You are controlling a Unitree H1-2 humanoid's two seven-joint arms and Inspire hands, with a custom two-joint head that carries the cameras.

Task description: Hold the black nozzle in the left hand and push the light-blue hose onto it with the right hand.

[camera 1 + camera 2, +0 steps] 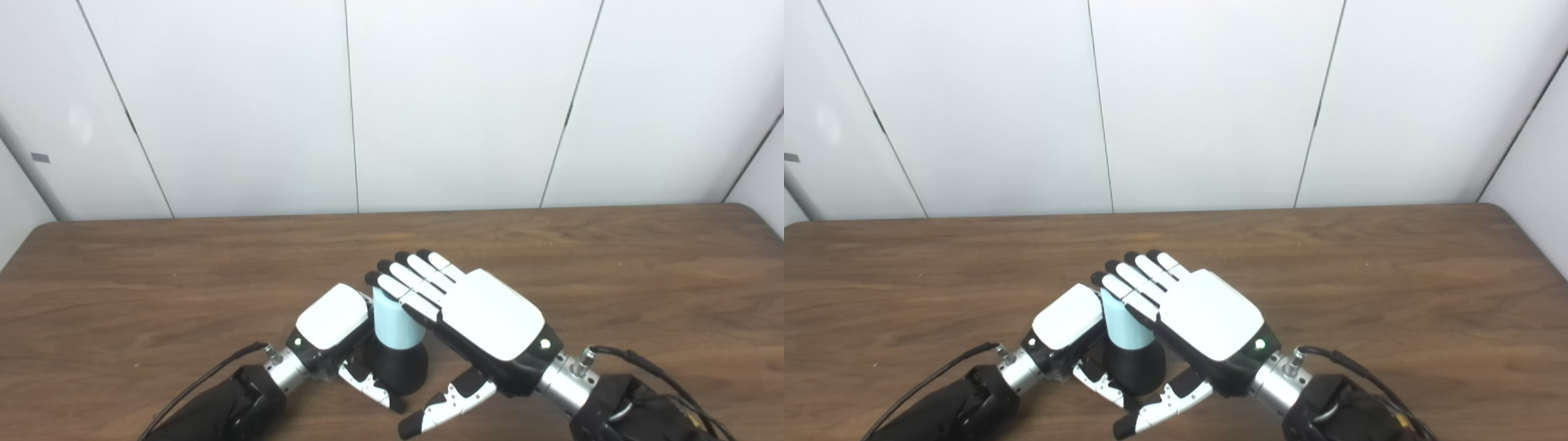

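The left hand [331, 318] grips the black nozzle [401, 367]; the right hand [484, 318], fingers straight, seemingly holding nothing, should press the light-blue hose [395, 324] squarely down.

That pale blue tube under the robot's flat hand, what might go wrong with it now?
Two risks, I think. The right hand lies flat, fingers straight, over the light-blue hose, not wrapped around it, so it could slide off sideways. The black flared nozzle below is held by the left hand on one side only, so an off-centre push might tip the pair on the wooden table.
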